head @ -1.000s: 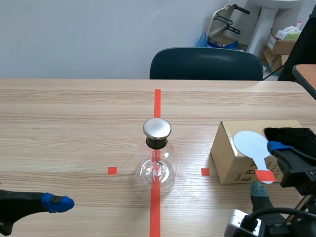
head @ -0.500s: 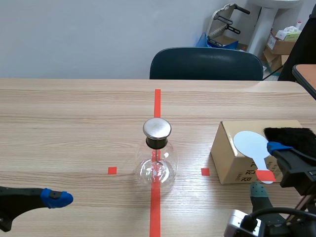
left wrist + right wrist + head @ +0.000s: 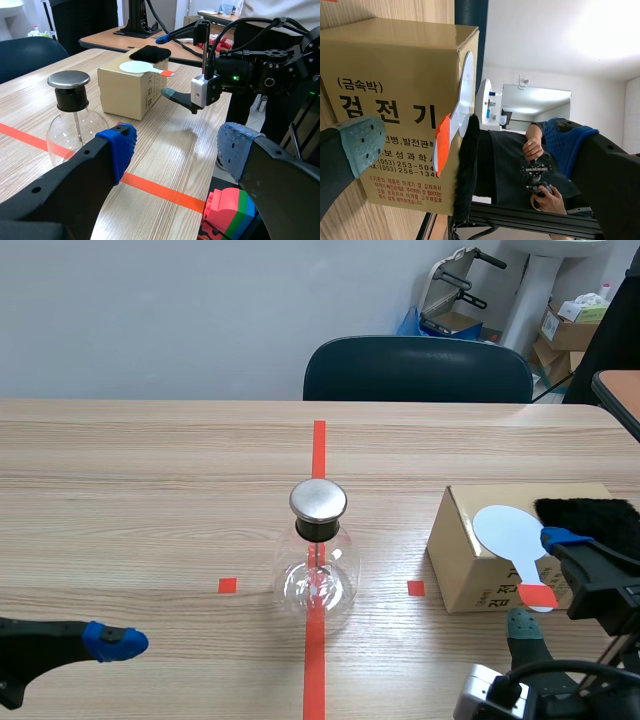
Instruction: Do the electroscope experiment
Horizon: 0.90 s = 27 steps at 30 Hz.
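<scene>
Right gripper point(image 3: 465, 144) is spread wide, straddling the paddle point(image 3: 466, 90) that overhangs the box point(image 3: 390, 75). Probably parked there for an easy grab. Left gripper point(image 3: 177, 150) hangs released, with the electroscope point(image 3: 75, 125) just ahead.

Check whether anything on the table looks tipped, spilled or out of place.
Nothing is tipped or spilled. The glass electroscope stands upright on the tape line. Only the white paddle on the cardboard box overhangs its near edge.
</scene>
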{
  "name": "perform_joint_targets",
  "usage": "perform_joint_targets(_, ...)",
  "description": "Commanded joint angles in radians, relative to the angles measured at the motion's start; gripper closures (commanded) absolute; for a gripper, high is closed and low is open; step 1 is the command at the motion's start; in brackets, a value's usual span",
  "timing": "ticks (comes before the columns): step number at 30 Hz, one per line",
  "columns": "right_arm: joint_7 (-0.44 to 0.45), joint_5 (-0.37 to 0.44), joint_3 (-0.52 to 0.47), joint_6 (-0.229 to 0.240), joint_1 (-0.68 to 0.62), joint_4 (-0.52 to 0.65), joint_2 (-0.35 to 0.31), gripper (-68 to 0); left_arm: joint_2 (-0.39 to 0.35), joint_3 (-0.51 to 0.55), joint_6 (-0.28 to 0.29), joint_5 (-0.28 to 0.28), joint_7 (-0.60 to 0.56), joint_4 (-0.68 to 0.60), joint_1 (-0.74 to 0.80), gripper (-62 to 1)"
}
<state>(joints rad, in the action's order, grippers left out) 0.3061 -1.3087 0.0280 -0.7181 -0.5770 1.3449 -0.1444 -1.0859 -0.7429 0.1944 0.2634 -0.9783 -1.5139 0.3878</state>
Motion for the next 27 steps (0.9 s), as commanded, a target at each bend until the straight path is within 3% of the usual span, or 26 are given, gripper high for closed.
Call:
perform_joint_targets(1, -0.004, 0.008, -0.001, -0.010, 0.001, 0.002, -0.011, -67.9, 0.007, 0.005, 0.002, 0.006, -0.020, -0.021, 0.002, -37.5)
perform_joint_targets(27, -0.004, 0.008, -0.001, -0.010, 0.001, 0.002, -0.011, -67.9, 0.007, 0.005, -0.009, 0.006, -0.019, -0.021, 0.003, -37.5)
